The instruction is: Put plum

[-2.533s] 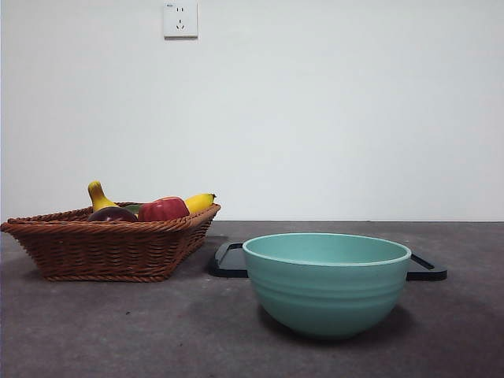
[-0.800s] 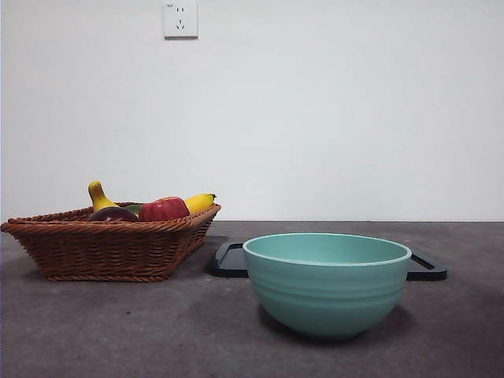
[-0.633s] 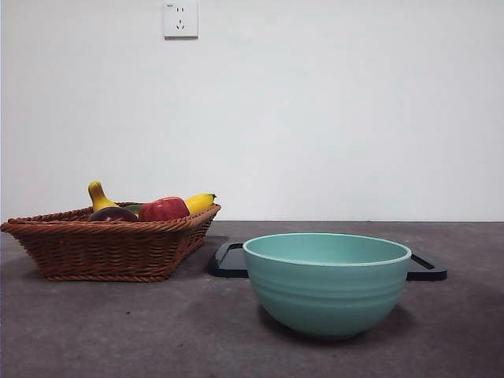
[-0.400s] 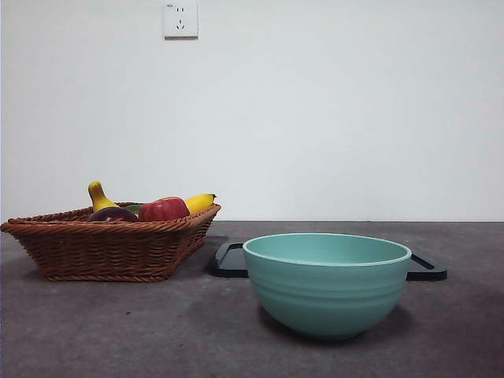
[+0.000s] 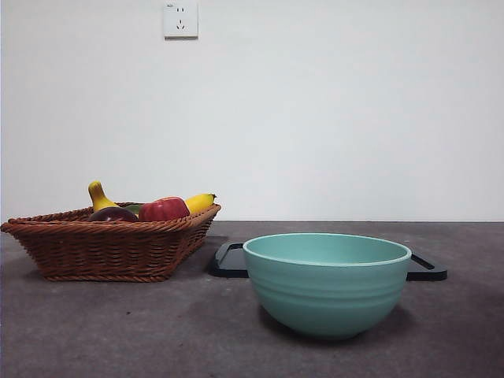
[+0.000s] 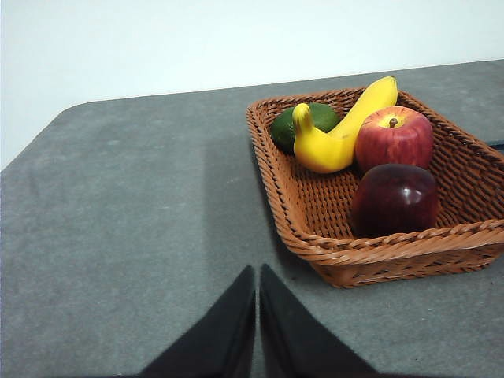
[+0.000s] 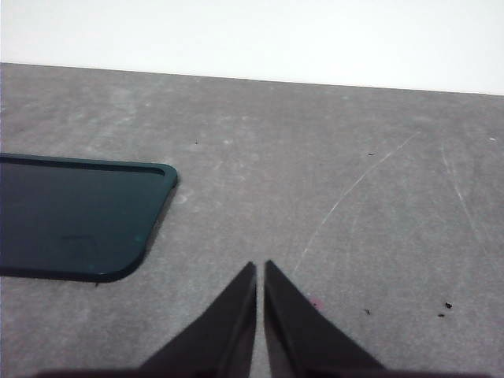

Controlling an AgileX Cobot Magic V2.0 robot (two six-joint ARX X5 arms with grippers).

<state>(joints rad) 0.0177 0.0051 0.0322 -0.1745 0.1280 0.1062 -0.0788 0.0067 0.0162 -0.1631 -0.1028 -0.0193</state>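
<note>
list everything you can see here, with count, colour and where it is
basket: 1, brown wicker, on the table
plum: 1, dark maroon, in the basket
apple: 1, red, in the basket behind the plum
banana: 1, yellow, in the basket
green fruit: 1, dark green, far corner of the basket
bowl: 1, teal, on the table
tray: 1, black, behind the bowl
socket: 1, white, on the wall
table: 1, grey
left gripper: black, shut, short of the basket
right gripper: black, shut, beside the tray

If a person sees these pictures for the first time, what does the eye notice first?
Probably the big teal bowl standing nearest in the front view, before a dark tray. Next comes the wicker basket of bright fruit, where the dark plum lies against the red apple.
</note>
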